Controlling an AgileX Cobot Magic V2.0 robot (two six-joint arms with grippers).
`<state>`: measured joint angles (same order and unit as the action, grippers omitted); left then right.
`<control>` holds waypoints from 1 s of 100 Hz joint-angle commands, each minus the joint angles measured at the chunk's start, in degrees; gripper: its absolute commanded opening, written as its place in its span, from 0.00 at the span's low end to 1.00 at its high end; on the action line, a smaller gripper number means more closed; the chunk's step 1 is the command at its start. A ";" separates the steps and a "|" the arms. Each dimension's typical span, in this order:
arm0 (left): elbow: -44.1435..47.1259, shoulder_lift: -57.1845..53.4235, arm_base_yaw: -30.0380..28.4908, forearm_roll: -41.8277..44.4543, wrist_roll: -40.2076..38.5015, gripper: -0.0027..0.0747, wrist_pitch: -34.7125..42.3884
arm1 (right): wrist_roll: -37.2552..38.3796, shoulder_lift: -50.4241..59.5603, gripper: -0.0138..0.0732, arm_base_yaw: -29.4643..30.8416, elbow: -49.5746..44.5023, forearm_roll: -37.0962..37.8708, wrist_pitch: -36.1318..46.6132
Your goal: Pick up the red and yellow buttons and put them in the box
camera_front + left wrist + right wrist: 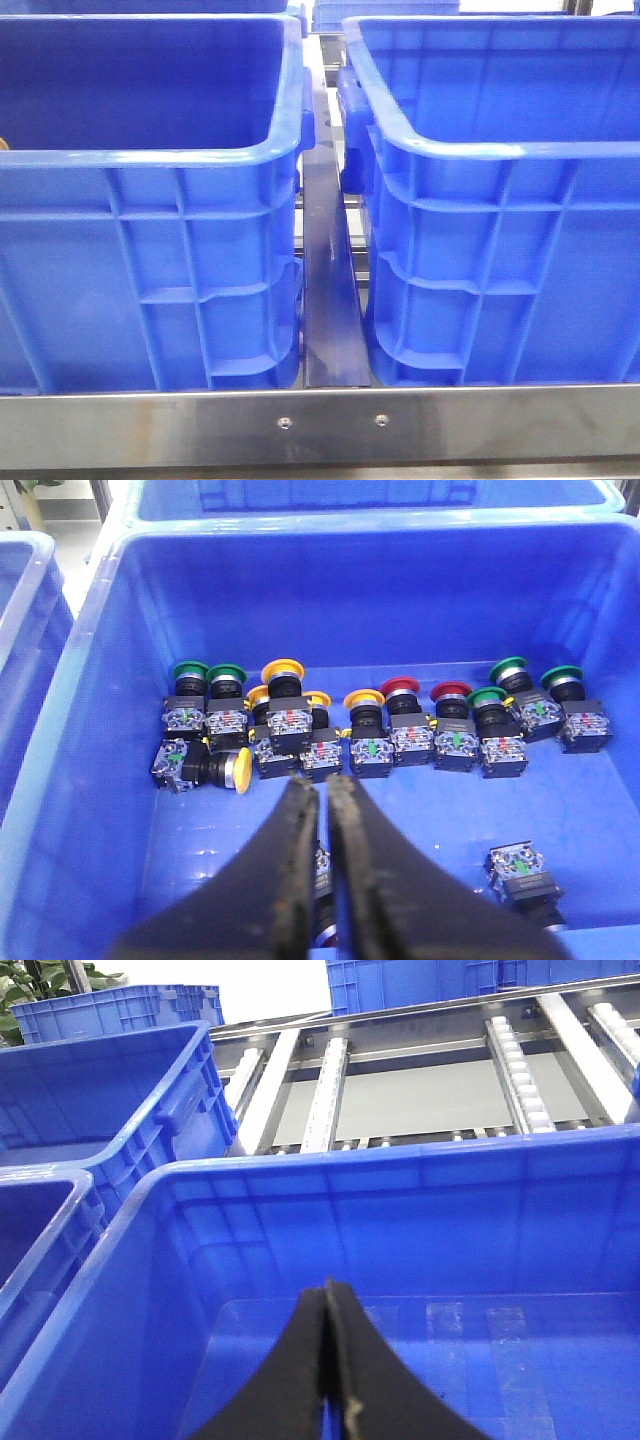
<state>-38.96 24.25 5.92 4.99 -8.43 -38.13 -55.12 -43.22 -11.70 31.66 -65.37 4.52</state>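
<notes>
In the left wrist view a blue crate (90,680) holds a row of push buttons on black bodies. Two have red caps (400,687) (451,691). Several have yellow caps, most upright (283,669) and one lying on its side (240,770). My left gripper (321,783) hangs above the crate floor just in front of the row, its fingers almost together with nothing between the tips. A dark button body (322,875) lies partly hidden under them. My right gripper (327,1285) is shut and empty above a second blue crate (400,1210) with a bare floor. Neither gripper shows in the front view.
Green-capped buttons (189,670) (510,666) stand in the same row, and one loose unit (522,872) lies apart. The front view shows two tall blue crates (150,250) (500,250) with a narrow gap between them. A roller conveyor (420,1090) and more crates (110,1090) lie beyond.
</notes>
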 commanded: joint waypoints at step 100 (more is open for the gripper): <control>-24.64 49.79 -0.03 0.32 -1.45 0.73 9.85 | -0.94 0.42 0.08 0.32 1.52 0.75 -0.92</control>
<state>-58.59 70.43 5.92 4.99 -9.10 -31.94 -55.21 -43.22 -11.70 31.66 -65.37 2.39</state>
